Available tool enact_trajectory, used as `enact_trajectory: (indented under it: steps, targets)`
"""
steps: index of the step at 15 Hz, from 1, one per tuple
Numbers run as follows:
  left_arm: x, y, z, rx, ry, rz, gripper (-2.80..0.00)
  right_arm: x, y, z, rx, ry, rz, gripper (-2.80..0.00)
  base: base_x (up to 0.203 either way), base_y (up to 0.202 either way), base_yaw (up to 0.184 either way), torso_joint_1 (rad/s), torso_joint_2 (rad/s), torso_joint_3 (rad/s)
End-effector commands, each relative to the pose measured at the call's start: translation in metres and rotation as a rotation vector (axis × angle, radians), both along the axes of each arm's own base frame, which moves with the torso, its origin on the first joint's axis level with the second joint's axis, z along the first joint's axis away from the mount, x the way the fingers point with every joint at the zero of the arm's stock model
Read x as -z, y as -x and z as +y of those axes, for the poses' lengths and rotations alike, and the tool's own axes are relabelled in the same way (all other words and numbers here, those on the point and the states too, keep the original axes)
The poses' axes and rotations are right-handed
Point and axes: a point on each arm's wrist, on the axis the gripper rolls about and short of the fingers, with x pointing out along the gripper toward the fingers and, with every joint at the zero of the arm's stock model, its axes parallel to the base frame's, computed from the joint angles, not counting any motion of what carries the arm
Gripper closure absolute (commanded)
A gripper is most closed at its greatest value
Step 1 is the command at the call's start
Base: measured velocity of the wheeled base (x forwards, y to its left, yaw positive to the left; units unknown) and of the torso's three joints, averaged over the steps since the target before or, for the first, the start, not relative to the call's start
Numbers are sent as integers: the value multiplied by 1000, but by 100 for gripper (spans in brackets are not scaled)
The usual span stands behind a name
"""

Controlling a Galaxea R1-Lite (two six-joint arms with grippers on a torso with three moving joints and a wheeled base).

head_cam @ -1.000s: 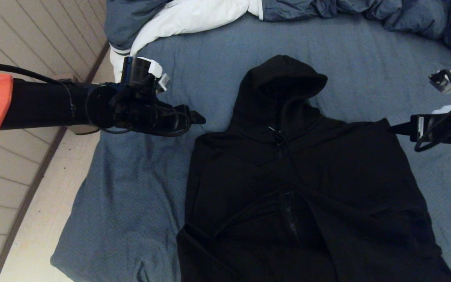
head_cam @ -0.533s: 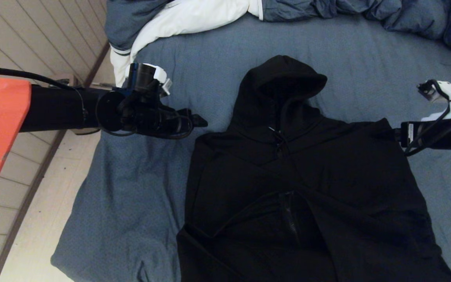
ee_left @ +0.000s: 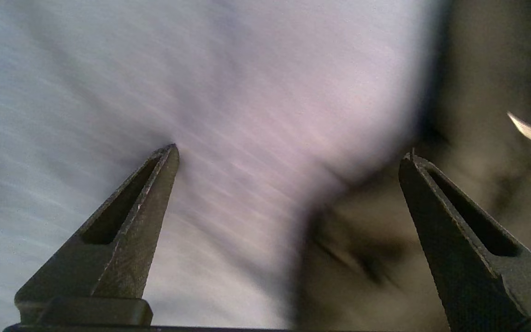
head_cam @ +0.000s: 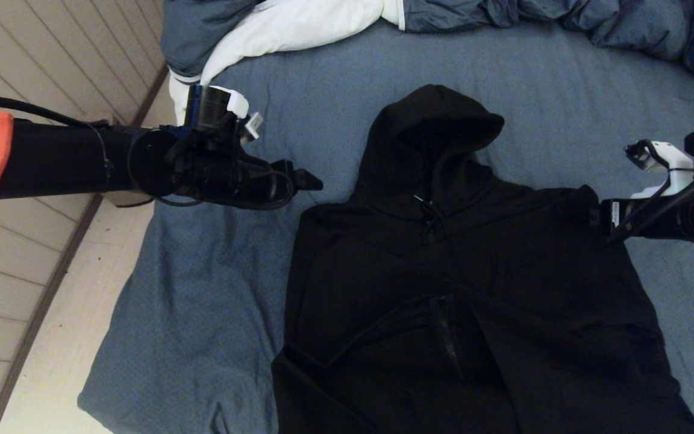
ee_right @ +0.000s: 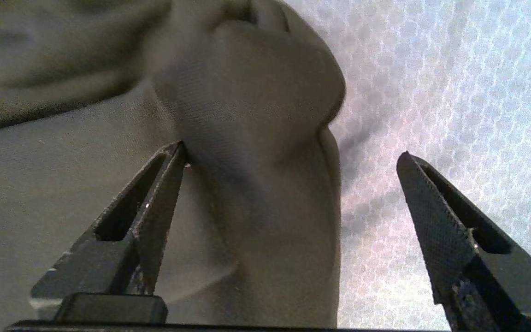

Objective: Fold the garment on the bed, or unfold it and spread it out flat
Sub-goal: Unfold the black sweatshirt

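Black zip hoodie (head_cam: 461, 289) lies front-up on the bed (head_cam: 214, 283), on the blue-grey sheet. Hood points toward the far side of the bed, hem runs off the near edge of the head view. Both sleeves are folded in over the chest and cross near the zipper. Body is mostly flat with a few diagonal creases.

Left gripper (head_cam: 314, 181) sits over bare sheet, just beside the hoodie's shoulder on the robot's left, not touching it. In the left wrist view (ee_left: 288, 154) its fingers (ee_left: 141, 216) are spread wide with nothing between them; sheet fills one side of the gap and dark fabric the other, all blurred.

Right gripper (head_cam: 591, 214) is at the opposite shoulder corner, at the fabric edge. In the right wrist view (ee_right: 291, 154) its fingers (ee_right: 155, 216) are spread wide too. A raised fold of the hoodie (ee_right: 256, 138) stands in the gap; one fingertip is against the fabric, the other is over sheet (ee_right: 454, 92), clear of the fold. No pinch on the fabric.

Crumpled blue-grey duvet with white lining (head_cam: 287, 24) is bunched along the far side of the bed, well apart from the hoodie. Pale plank floor (head_cam: 34, 313) shows on the robot's left of the bed.
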Motion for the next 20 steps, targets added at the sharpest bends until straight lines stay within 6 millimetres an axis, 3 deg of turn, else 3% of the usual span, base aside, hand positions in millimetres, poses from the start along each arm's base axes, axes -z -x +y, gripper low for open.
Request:
enact_trajectory:
  steps: [1,6,11,19,20]
  targets:
    - [-7,26,-2,77,16,14,-280,4,0,-1,-1,-3,12,-280,0,0,0,0,0,0]
    - [21,47,-8,167,-45,14,-280,7,-2,-1,-3,-8,22,-280,0,0,0,0,0,0]
    - [55,31,-19,214,-116,-52,-280,10,-1,0,-21,-24,28,-280,0,0,0,0,0,0]
    - [61,27,-29,234,-114,-52,-280,16,-13,-4,-15,-23,11,-280,0,0,0,0,0,0]
    - [61,27,-29,233,-112,-51,0,17,-14,-4,-15,-20,-2,-280,0,0,0,0,0,0]
